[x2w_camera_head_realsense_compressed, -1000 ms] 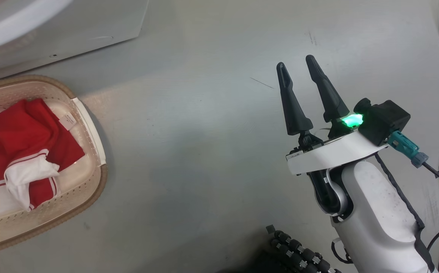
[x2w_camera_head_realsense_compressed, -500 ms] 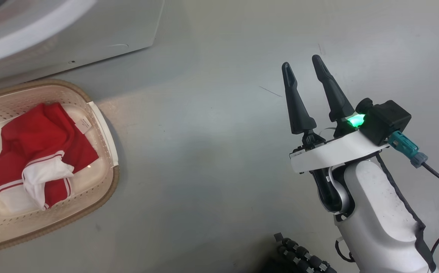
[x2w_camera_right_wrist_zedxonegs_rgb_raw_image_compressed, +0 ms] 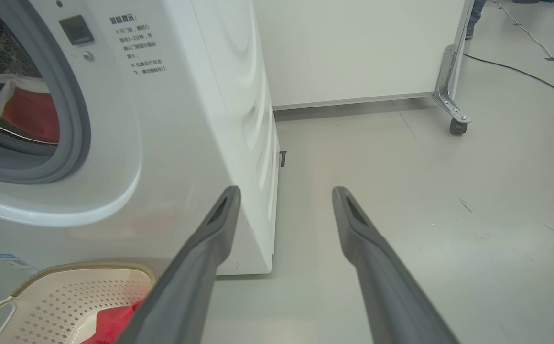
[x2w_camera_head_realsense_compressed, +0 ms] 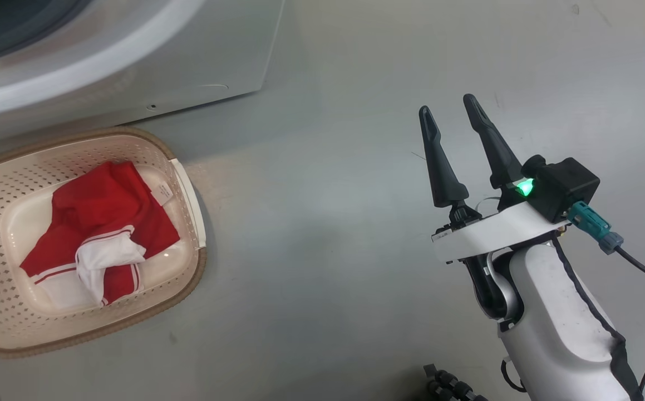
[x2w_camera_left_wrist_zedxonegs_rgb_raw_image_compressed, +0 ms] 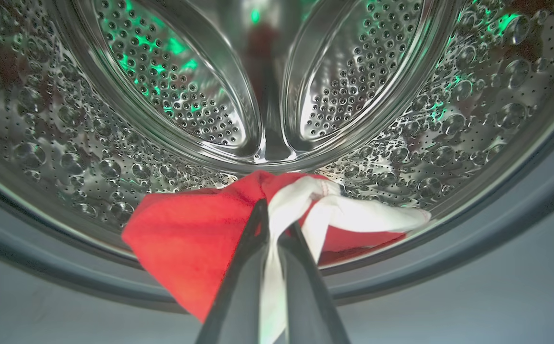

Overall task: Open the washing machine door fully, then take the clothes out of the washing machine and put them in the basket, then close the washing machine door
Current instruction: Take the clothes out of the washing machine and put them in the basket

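So the left hand (x2w_camera_left_wrist_zedxonegs_rgb_raw_image_compressed: 276,217) is reaching into the steel drum (x2w_camera_left_wrist_zedxonegs_rgb_raw_image_compressed: 401,157) of the washing machine (x2w_camera_right_wrist_zedxonegs_rgb_raw_image_compressed: 200,119). Its fingers are pinched tight on a red and white garment (x2w_camera_left_wrist_zedxonegs_rgb_raw_image_compressed: 186,229), grabbing it by the white bit. The cloth lies at the near lip of the drum, just inside the grey rubber ring (x2w_camera_right_wrist_zedxonegs_rgb_raw_image_compressed: 73,119). The right hand (x2w_camera_head_realsense_compressed: 447,106) is spread wide with nothing in it, hanging over the grey floor (x2w_camera_head_realsense_compressed: 328,223) well to the right of the basket (x2w_camera_head_realsense_compressed: 191,278). The basket sits on the floor right up against the front of the machine. There's a second garment (x2w_camera_head_realsense_compressed: 105,211) crumpled inside it, red with a white panel and striped trim, plus a little white label (x2w_camera_head_realsense_compressed: 162,192) whose print I can't read. On the machine's front, right of the opening, there are a few lines of grey Chinese text (x2w_camera_right_wrist_zedxonegs_rgb_raw_image_compressed: 135,45), too small for me to make out. There's also a small blue sticker (x2w_camera_right_wrist_zedxonegs_rgb_raw_image_compressed: 6,260) low down near the basket, also unreadable.
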You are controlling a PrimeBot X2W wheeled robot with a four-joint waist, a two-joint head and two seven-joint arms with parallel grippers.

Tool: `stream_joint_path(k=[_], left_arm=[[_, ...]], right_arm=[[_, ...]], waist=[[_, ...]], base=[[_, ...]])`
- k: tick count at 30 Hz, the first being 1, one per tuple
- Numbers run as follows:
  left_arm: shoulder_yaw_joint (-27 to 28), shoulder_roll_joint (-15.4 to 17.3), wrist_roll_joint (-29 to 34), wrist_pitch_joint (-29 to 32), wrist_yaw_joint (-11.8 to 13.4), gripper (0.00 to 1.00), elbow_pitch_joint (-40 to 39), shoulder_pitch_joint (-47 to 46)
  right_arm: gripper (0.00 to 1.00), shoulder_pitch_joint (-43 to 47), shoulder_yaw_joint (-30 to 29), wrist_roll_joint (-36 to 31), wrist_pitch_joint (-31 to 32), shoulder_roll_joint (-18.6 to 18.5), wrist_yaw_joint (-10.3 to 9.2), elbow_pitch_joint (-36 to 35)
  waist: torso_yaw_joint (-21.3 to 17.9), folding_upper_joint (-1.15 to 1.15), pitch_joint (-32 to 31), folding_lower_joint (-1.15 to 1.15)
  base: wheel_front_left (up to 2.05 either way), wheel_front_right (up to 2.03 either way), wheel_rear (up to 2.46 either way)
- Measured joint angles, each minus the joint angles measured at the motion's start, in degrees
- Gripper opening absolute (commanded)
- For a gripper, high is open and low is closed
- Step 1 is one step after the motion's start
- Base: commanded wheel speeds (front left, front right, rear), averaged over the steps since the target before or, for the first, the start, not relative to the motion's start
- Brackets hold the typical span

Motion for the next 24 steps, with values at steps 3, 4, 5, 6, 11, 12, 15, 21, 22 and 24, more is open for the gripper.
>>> stream_joint_path(k=[3,4,5,6,11,12,15,21,22,24], left_arm=[[-0.1,-1.1,0.0,-4.0,0.0,0.0,-1.5,3.2],[0.0,-1.5,0.0,-5.1,0.0,0.0,-1.9,4.0],[-0.1,-2.0,0.0,-6.2,0.0,0.0,-2.3,4.8],[-0.2,-2.4,0.0,-7.2,0.0,0.0,-2.6,5.6],[-0.3,-4.7,-0.1,-12.0,0.1,0.0,-4.1,10.2],[-0.3,-5.2,-0.1,-13.0,0.2,0.0,-4.7,11.0],[-0.5,-6.1,-0.1,-14.8,0.2,0.0,-5.6,12.2],[-1.4,-7.9,-0.1,-19.2,0.3,0.0,-8.6,16.0],[-1.6,-8.0,-0.1,-19.7,0.3,0.0,-9.1,16.6],[-1.9,-8.0,0.2,-19.9,0.2,0.0,-10.1,17.8]], right_arm=[[1.0,0.8,-0.5,-0.7,0.0,0.0,0.19,0.6],[1.0,0.9,-0.7,-0.8,0.0,0.0,0.19,0.7],[1.0,1.2,-1.0,-1.0,0.0,0.0,0.19,0.8],[1.0,1.5,-1.2,-1.3,0.0,0.0,0.19,1.0],[1.0,3.1,-1.7,-2.7,0.0,-0.1,0.26,2.0],[1.0,3.4,-1.9,-3.0,0.0,-0.1,0.26,2.2],[1.0,4.0,-2.2,-3.4,0.0,-0.1,0.29,2.5],[1.0,5.8,-3.1,-4.0,0.0,-0.1,0.51,3.3],[1.0,6.2,-3.2,-4.2,0.0,-0.1,0.52,3.4],[1.0,6.8,-3.3,-4.3,0.0,-0.1,0.53,3.7]], waist=[[1.1,0.0,-1.4,0.0],[1.4,0.0,-1.8,0.0],[1.7,0.0,-2.3,0.0],[1.9,0.0,-2.7,0.0],[3.2,0.0,-5.1,0.0],[3.5,0.0,-5.6,0.0],[4.0,0.0,-6.6,0.0],[5.5,0.0,-10.0,0.0],[5.8,0.0,-10.6,0.0],[6.2,0.0,-11.8,0.0]], base=[[0.0,0.0,0.0],[0.0,0.0,0.0],[0.0,0.0,0.0],[0.0,0.0,0.0],[0.0,0.0,0.0],[0.0,0.0,0.0],[0.0,0.0,0.0],[0.0,0.0,0.0],[0.0,0.0,0.0],[0.0,0.0,0.0]])
